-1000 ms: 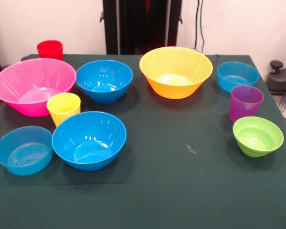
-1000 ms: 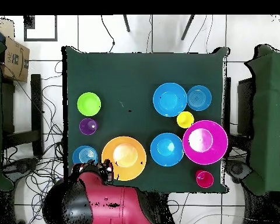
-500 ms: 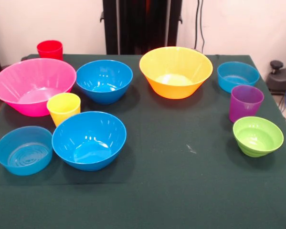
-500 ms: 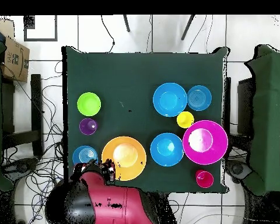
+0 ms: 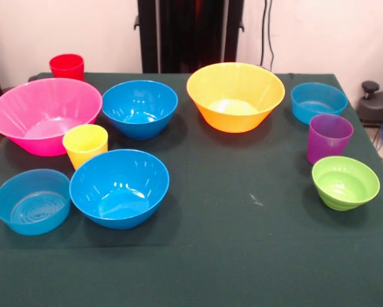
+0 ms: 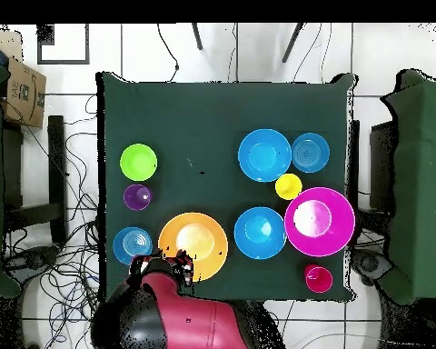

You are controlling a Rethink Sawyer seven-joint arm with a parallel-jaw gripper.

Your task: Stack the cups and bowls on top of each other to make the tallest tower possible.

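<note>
All pieces stand apart on the green table, none stacked; there is no tower. The red cup, pink bowl, yellow cup, two deep blue bowls and a light-blue bowl are at the left. The yellow-orange bowl is at the middle back. A second light-blue bowl, the purple cup and the green bowl are at the right. The gripper shows only in the overhead view, at the table's edge beside the yellow-orange bowl.
The red arm lies over the table's edge by the robot's base. A cardboard box and green-covered tables stand off the table's sides. Bare cloth lies across the table's middle and the side away from the robot.
In the overhead view the arm's end has shifted a little along the table's edge, from beside the light-blue bowl toward the yellow-orange bowl. No cup or bowl has moved.
</note>
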